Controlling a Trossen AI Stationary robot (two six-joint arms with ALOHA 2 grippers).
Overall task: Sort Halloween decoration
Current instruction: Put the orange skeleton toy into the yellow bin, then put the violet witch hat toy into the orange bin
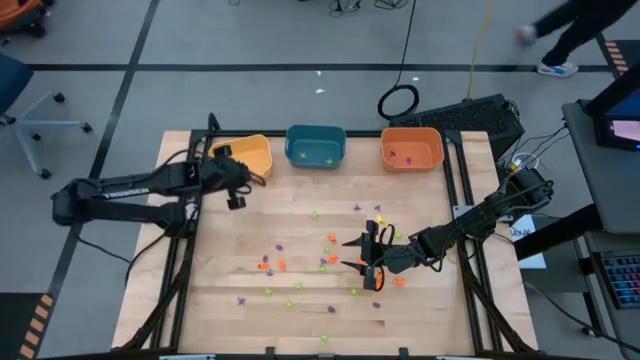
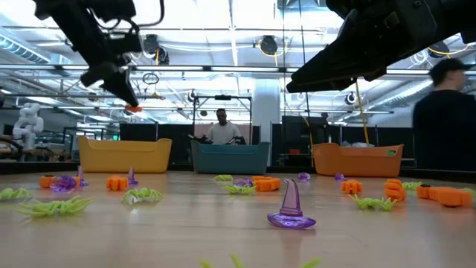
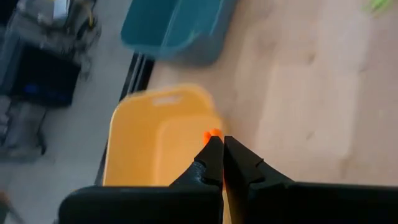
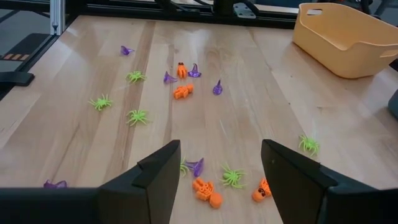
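Note:
Tiny orange, green and purple Halloween trinkets (image 1: pixel 300 270) lie scattered over the middle of the wooden table (image 1: pixel 200 300). My left gripper (image 1: pixel 248 176) hovers at the near edge of the yellow bin (image 1: pixel 255 150), shut on a small orange trinket (image 3: pixel 212 133). In the low view that trinket (image 2: pixel 134 109) hangs high above the tabletop. My right gripper (image 1: pixel 362 255) stands open over the table's right-middle. An orange trinket (image 4: pixel 205 191), a green spider (image 4: pixel 231 177) and a purple hat (image 4: pixel 196 166) lie on the wood below its spread fingers. My left gripper pinches the orange trinket between its two fingertips (image 3: pixel 211 149), and only a small orange bit (image 3: pixel 212 133) pokes out past them. The fingers slant downward toward the yellow bin. The trinket is lifted clear of table and bin.
A teal bin (image 1: pixel 315 145) and an orange bin (image 1: pixel 412 148) stand beside the yellow one along the far edge. Black rails (image 1: pixel 465 200) frame the table. People show in the room behind the table (image 2: pixel 222 126), one at the right (image 2: pixel 446 119).

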